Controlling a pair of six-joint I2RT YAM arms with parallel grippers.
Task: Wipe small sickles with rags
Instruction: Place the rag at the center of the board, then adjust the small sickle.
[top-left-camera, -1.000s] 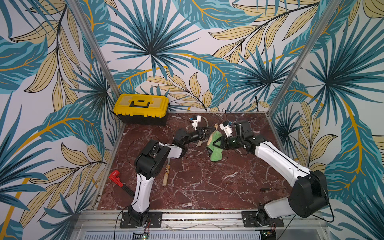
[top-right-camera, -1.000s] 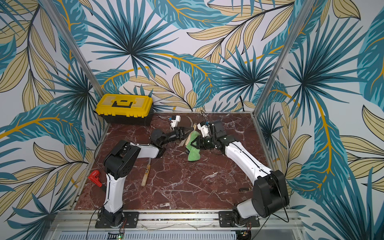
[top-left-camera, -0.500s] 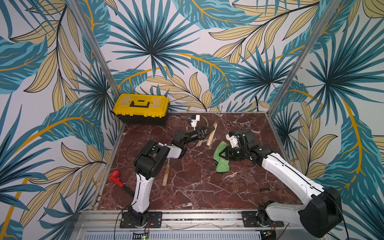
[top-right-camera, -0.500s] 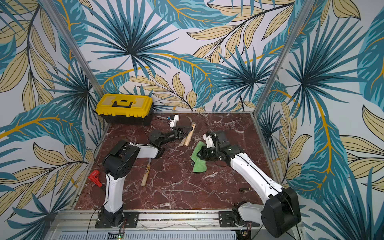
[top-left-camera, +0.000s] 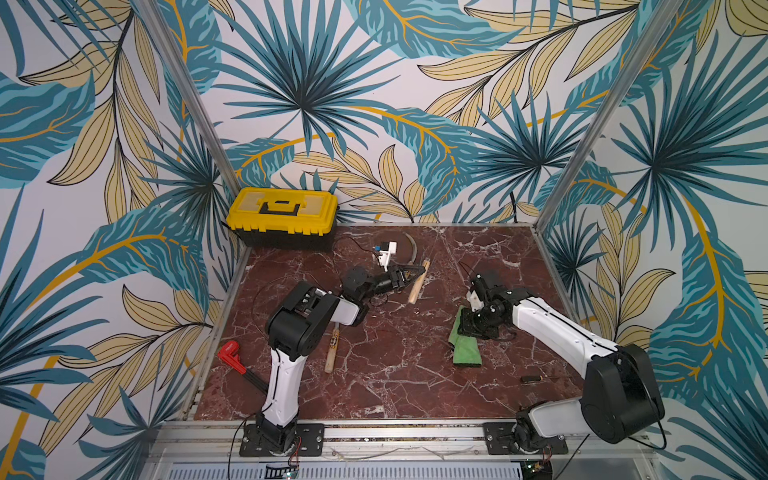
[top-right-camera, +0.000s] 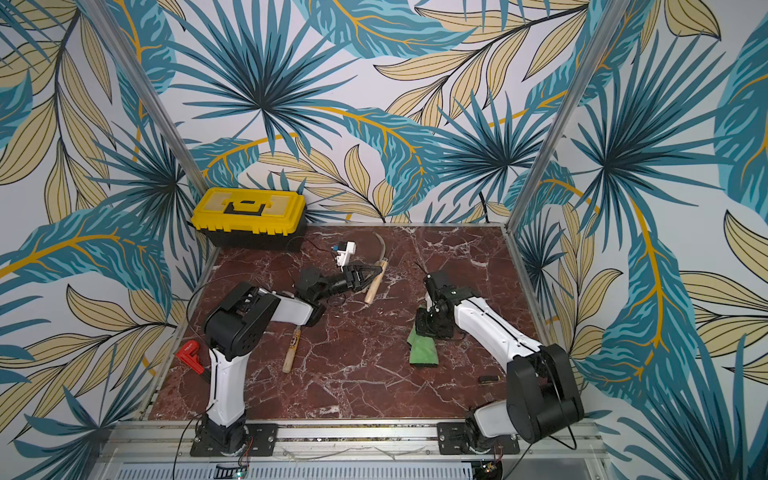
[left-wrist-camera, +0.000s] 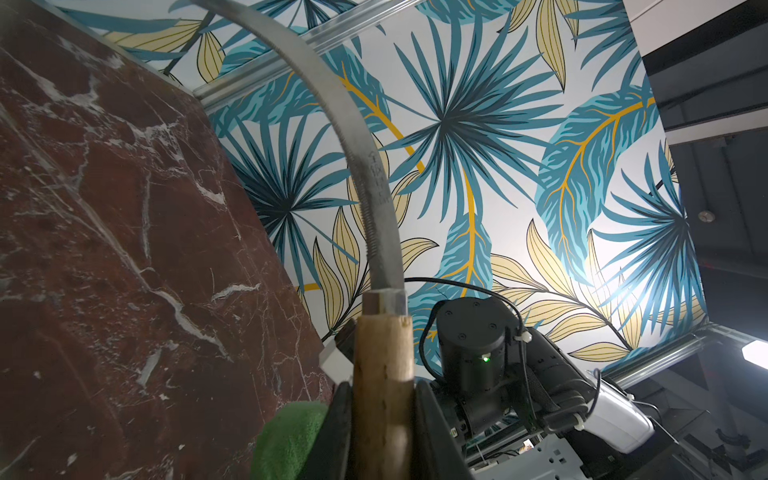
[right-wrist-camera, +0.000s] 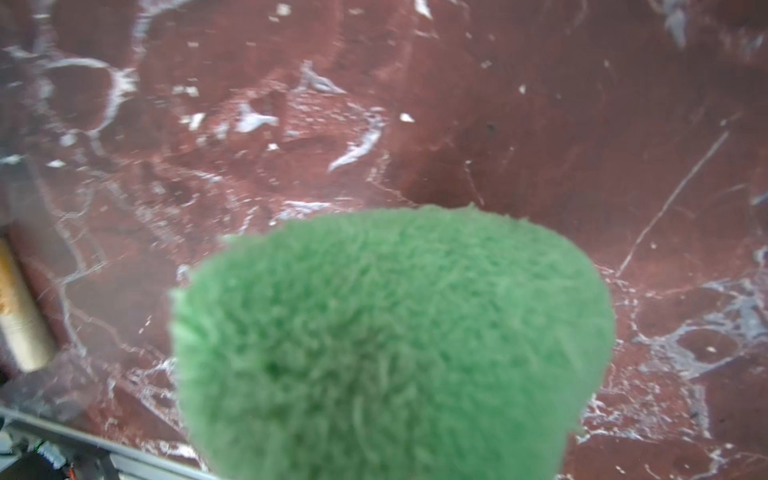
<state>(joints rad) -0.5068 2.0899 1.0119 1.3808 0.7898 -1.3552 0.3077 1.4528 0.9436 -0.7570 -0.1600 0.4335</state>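
My left gripper (top-left-camera: 417, 273) (top-right-camera: 373, 273) is shut on the pale wooden handle (left-wrist-camera: 384, 374) of a small sickle (top-left-camera: 415, 284), held well above the back middle of the table. Its grey curved blade (left-wrist-camera: 365, 166) points toward the back wall. A second small sickle (top-left-camera: 331, 350) (top-right-camera: 291, 349) lies by the left arm, its blade hidden under that arm. The green rag (top-left-camera: 465, 351) (top-right-camera: 423, 353) rests on the table at the right. My right gripper (top-left-camera: 468, 330) stands over the rag's far end. The rag (right-wrist-camera: 390, 345) hides the jaws in the right wrist view.
A yellow toolbox (top-left-camera: 282, 216) stands at the back left corner. A red-handled tool (top-left-camera: 232, 359) lies at the table's left edge. A small dark screwdriver (top-left-camera: 536, 378) lies near the right arm's base. Metal frame posts stand at the back corners.
My right arm has pulled the rag away from the held sickle, to the right and toward the front, down onto the table. The left gripper still holds the sickle, shifted slightly toward the front.
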